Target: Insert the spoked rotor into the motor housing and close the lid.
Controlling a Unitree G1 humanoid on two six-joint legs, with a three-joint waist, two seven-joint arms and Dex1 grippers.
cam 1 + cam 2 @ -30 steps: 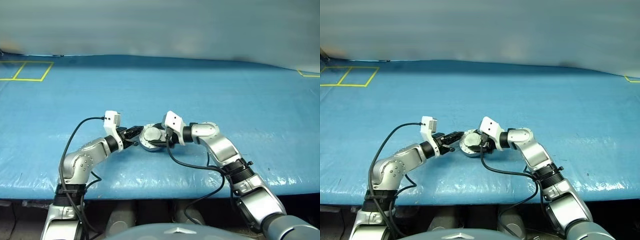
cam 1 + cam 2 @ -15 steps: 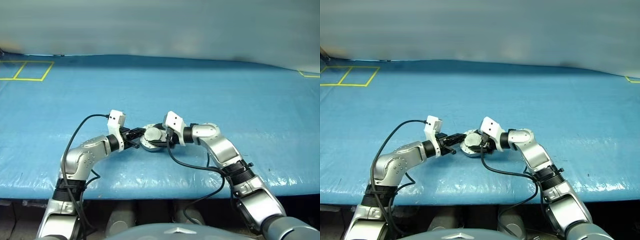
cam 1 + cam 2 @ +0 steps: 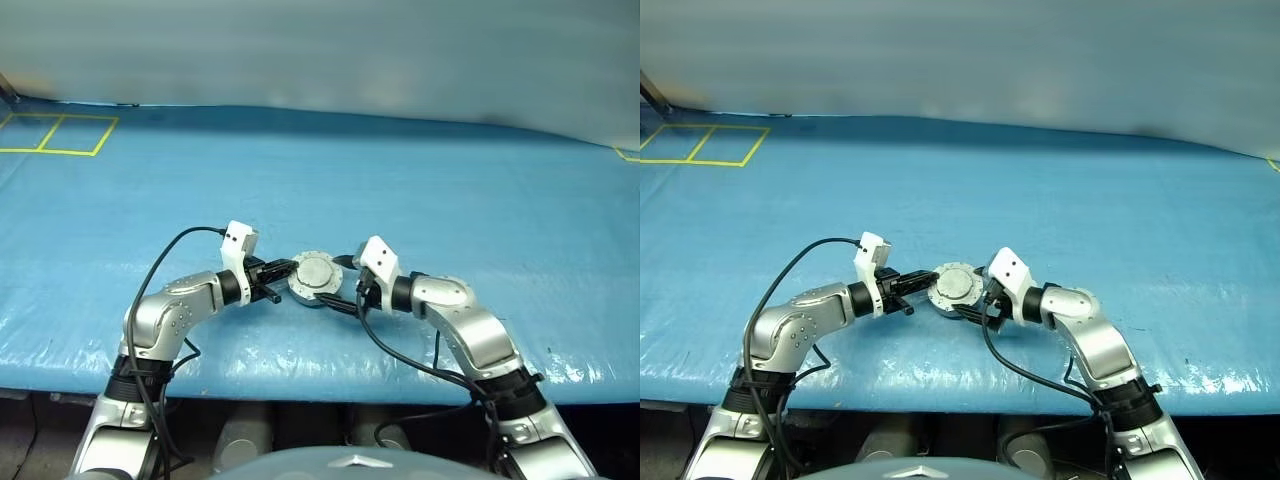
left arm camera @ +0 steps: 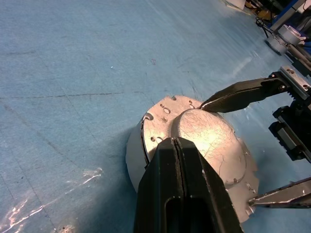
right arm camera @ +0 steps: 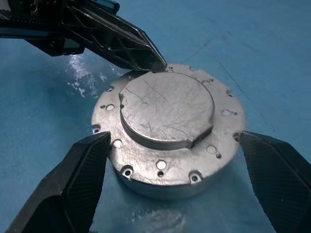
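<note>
Work surface: a wide table point(image 3: 520, 200) covered by a blue plastic tarp, wrinkled and glossy, with bright glare patches along its near edge. Yellow tape lines point(image 3: 58, 135) form two adjoining rectangles at the far left corner; another short yellow mark point(image 3: 628, 154) sits at the far right edge. Behind the table, a plain pale grey-blue wall (no windows in sight). Lighting even, from overhead. Below the near edge, dark floor.
</note>
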